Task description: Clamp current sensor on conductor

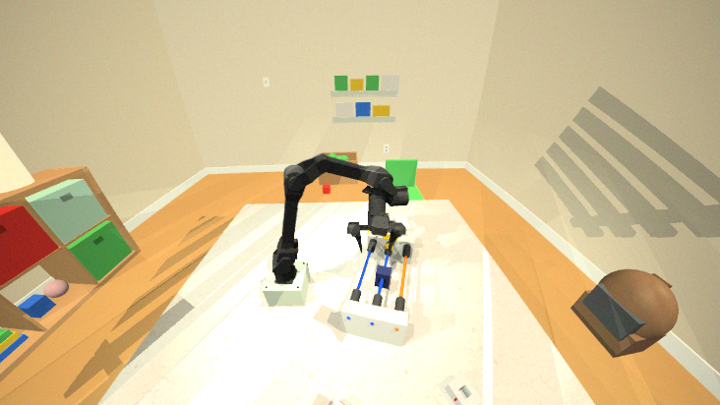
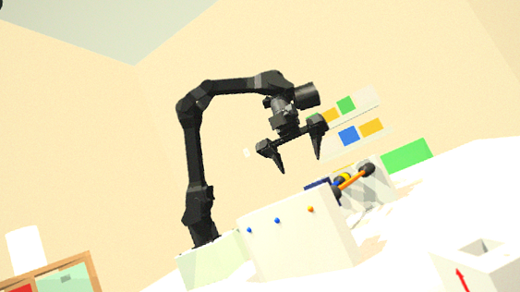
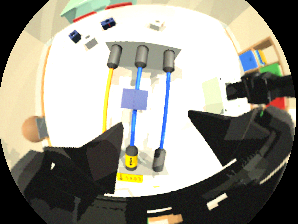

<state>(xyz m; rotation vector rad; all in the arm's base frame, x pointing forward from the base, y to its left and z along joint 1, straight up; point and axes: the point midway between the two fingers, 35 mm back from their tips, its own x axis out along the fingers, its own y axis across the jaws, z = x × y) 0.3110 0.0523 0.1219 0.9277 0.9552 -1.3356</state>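
You have the gripper (image 1: 374, 251) (image 2: 300, 165) (image 3: 156, 119) spread nearly to its full width, above the conductors, and it holds nothing. The navy sensor (image 1: 383, 275) (image 2: 311, 185) (image 3: 134, 99) is on the middle blue conductor (image 1: 380, 290) (image 2: 336, 184) (image 3: 133, 125), the one ending near the yellow marker (image 2: 343, 168) (image 3: 130, 178).

The biggest risk, I judge, is a sensor that is not latched: you cannot confirm the latch from here, and too little squeeze could let it open. Next, the arrow may point wrongly, because its direction is not readable. A smaller risk is a fingertip catching the orange conductor (image 1: 403, 276) (image 2: 351, 180) (image 3: 108, 100), if you go down or sideways carelessly.

Around you, pale walls (image 1: 428, 65) (image 2: 58, 132) (image 3: 25, 105) enclose the room. The white table surface (image 1: 252, 342) (image 2: 455, 206) (image 3: 70, 100) is very bright, with soft shadows. A wooden shelf unit (image 1: 60, 173) (image 2: 96, 279) stands beyond it. On the surface, a pale block (image 1: 457, 391) (image 2: 519, 271) carries a red mark.
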